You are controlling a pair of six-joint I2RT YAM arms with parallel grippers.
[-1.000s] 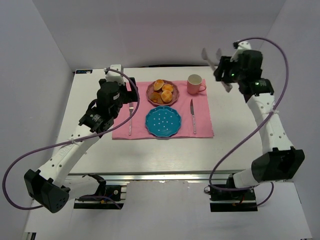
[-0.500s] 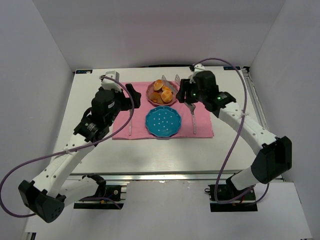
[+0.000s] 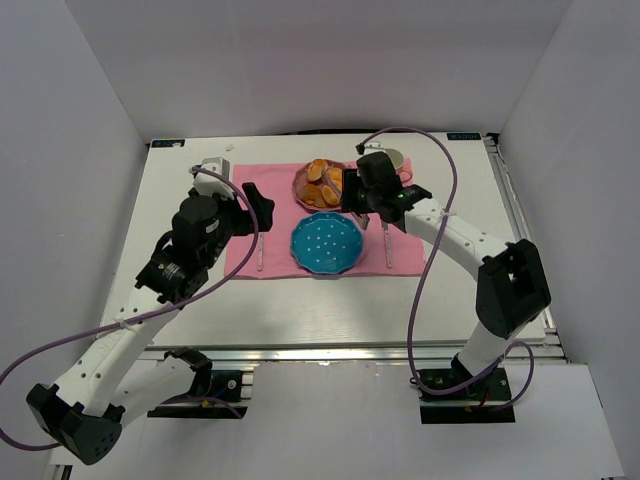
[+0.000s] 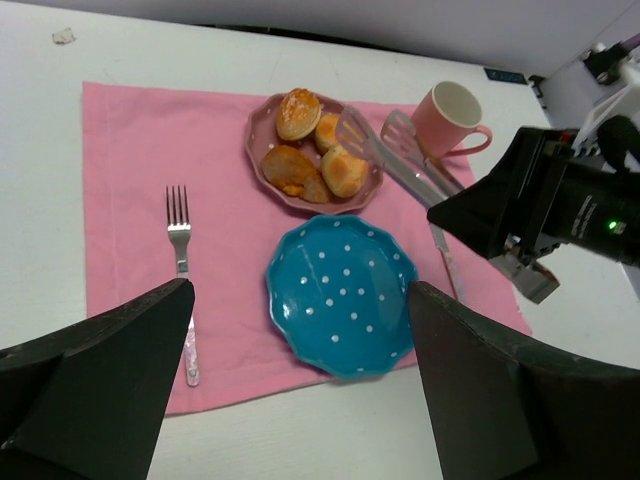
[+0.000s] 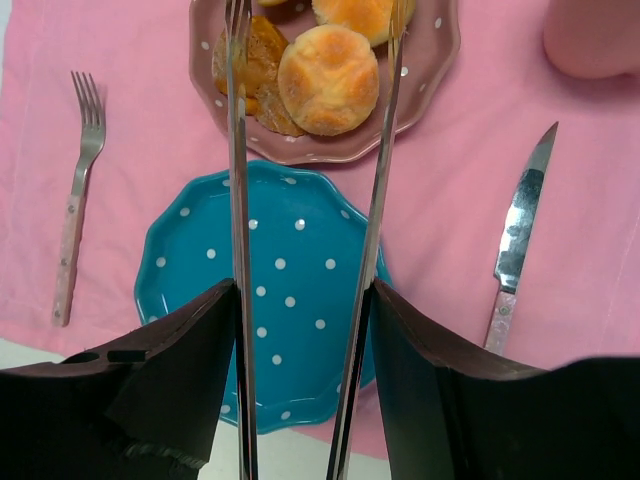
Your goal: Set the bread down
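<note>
since a second ago, your right arm has swung in from the far right corner of the worktop (image 3: 300, 310) to the pink plate (image 5: 440, 60); your left arm has shifted only a little.

right gripper (image 5: 303, 290): jaws closed against the two arms of a pair of metal tongs (image 5: 238, 200). the tong arms stand apart. in the wrist view they pass either side of a round golden roll. you cannot tell whether the tips touch it.

left gripper (image 4: 300, 290): jaws wide apart, nothing between them, raised above the near-left part of the pink placemat (image 4: 130, 150).

bread (image 4: 312, 145): all pieces lie together on the pink plate at the far edge of the placemat. none is in the tongs.

blue dotted plate (image 5: 200, 270): just in front of the pink plate, holding no bread. a fork (image 4: 180, 235) lies to its left and a knife (image 5: 517, 230) to its right, both on the placemat. a pink mug (image 4: 450, 115) stands at the far right corner, near the pink plate.
</note>
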